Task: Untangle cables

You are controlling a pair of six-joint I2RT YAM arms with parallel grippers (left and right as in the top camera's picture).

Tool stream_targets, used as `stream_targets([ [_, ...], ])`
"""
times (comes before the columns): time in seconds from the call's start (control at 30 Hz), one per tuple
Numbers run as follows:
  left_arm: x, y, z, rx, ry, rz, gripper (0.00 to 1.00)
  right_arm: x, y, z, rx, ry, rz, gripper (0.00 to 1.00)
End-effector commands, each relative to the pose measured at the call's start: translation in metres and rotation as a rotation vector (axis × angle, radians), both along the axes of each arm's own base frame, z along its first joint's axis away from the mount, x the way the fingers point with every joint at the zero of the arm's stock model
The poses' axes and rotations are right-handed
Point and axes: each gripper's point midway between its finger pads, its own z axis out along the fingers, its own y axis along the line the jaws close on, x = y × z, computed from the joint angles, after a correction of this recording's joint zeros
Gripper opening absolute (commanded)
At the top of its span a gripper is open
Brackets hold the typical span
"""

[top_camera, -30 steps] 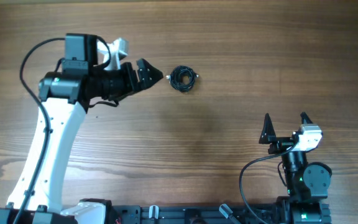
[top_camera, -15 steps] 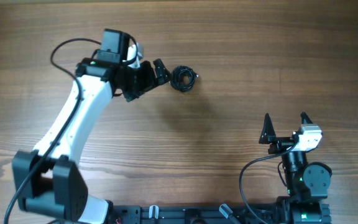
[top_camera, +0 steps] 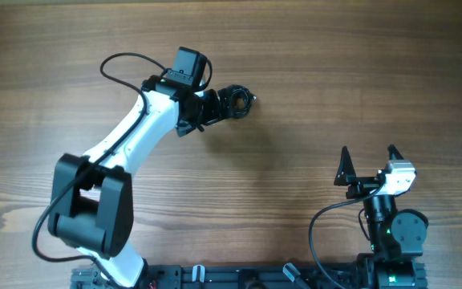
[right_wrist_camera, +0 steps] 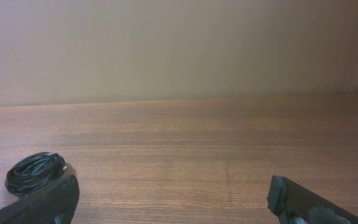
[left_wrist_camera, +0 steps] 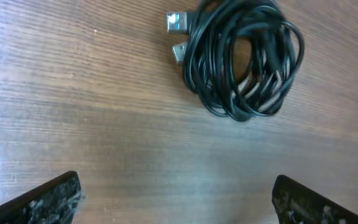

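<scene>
A small coil of black cable lies on the wooden table near the back centre. In the left wrist view the cable coil shows two silver plug ends at its upper left. My left gripper is open and empty, hovering just left of the coil; its two fingertips stand wide apart with bare wood between them. My right gripper is open and empty at the front right, far from the coil. The coil also shows at the left edge of the right wrist view.
The wooden table spreads around the coil. The black base rail with both arm mounts runs along the front edge.
My left arm has moved down and slightly right, bringing its gripper closer to the coil. The right arm and the coil have not moved.
</scene>
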Motion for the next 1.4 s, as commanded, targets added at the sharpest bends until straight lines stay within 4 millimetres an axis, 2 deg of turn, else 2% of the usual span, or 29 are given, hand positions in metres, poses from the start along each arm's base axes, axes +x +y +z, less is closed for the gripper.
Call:
stream_targets([
  [0.0,0.022,-0.004,0.001,-0.006,-0.069,0.027,1.0,0.0,0.004,0.001,-0.005,-0.008,0.018,1.0],
  [0.13,0.037,-0.014,0.005,-0.032,-0.136,0.02,1.0,0.0,0.004,0.001,-0.005,-0.008,0.018,1.0],
  [0.3,0.038,-0.015,-0.008,-0.023,-0.121,0.019,1.0,0.0,0.004,0.001,-0.005,-0.008,0.018,1.0],
  [0.47,0.056,-0.02,-0.008,-0.068,-0.155,0.11,1.0,0.0,0.004,0.001,-0.005,-0.008,0.018,1.0],
  [0.67,0.063,-0.005,-0.01,0.012,-0.191,0.152,1.0,0.0,0.004,0.001,-0.005,-0.008,0.018,1.0],
  [0.8,0.07,-0.005,-0.009,0.015,-0.221,0.159,1.0,0.0,0.004,0.001,-0.005,-0.007,0.018,1.0],
  [0.97,0.072,-0.009,-0.029,0.023,-0.205,0.151,1.0,0.0,0.004,0.001,-0.005,-0.008,0.018,1.0],
  [1.27,0.093,-0.018,-0.018,-0.005,-0.308,0.161,1.0,0.0,0.004,0.001,-0.005,-0.008,0.018,1.0],
  [1.37,0.094,-0.021,-0.027,-0.003,-0.303,0.164,0.94,0.0,0.004,0.001,-0.005,-0.008,0.018,1.0],
])
